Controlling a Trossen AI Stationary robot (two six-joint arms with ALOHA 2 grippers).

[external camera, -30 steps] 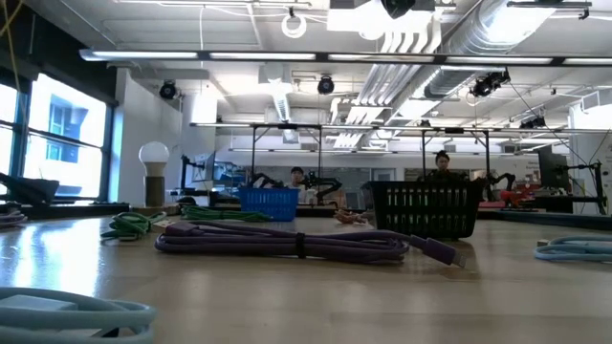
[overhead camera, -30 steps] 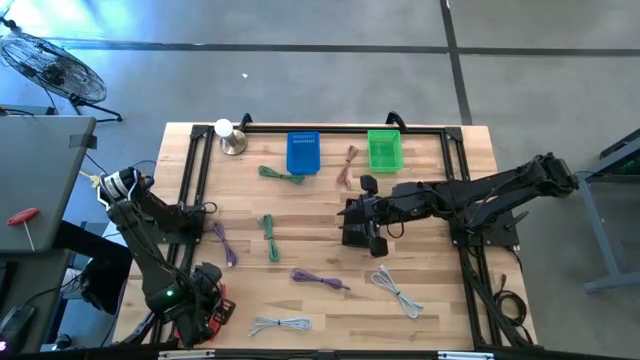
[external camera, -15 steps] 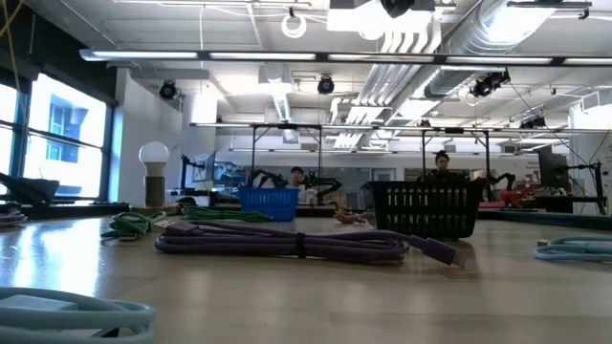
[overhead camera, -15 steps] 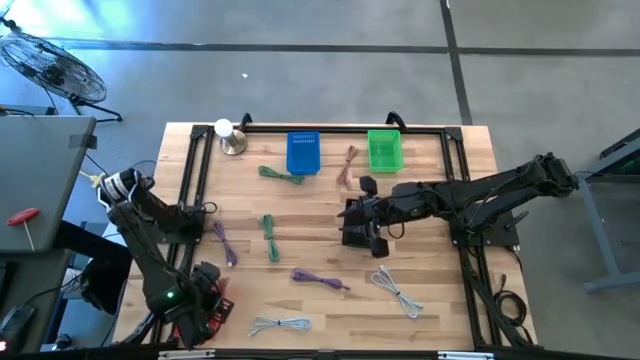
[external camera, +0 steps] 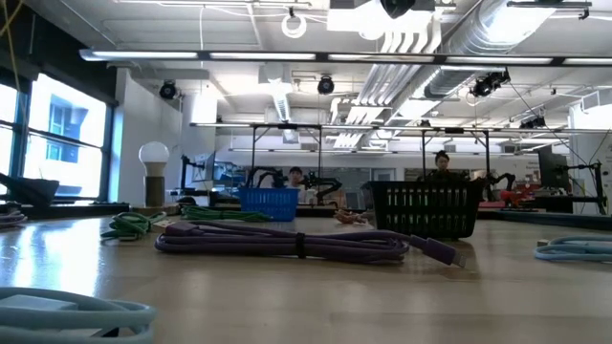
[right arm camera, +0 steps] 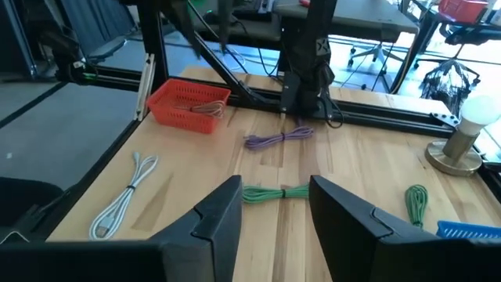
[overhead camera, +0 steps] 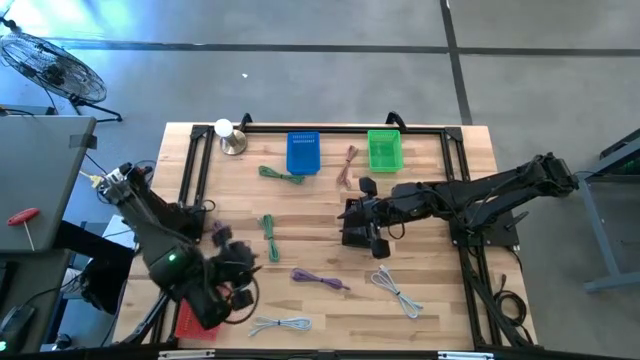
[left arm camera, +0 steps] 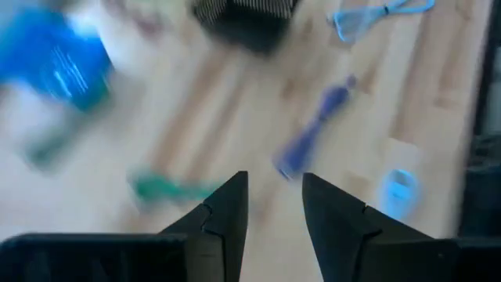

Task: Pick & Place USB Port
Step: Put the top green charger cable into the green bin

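Purple coiled USB cable (overhead camera: 320,280) lying loose on the pale wooden surface (overhead camera: 440,300), around the middle and toward the near edge, untouched. Lift-away step, by the look of it: left gripper (overhead camera: 238,275) to its left, jaws partly open, holding nothing. Next: carry on up and toward the far side. Right gripper (overhead camera: 358,228) waiting at centre, jaws apart, empty.

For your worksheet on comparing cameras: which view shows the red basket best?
The right wrist view: the red basket sits unobstructed at the table's corner, with a pale cable coiled inside. The high view shows only a red sliver, mostly hidden under the left arm. The low view and the left wrist view do not show it.
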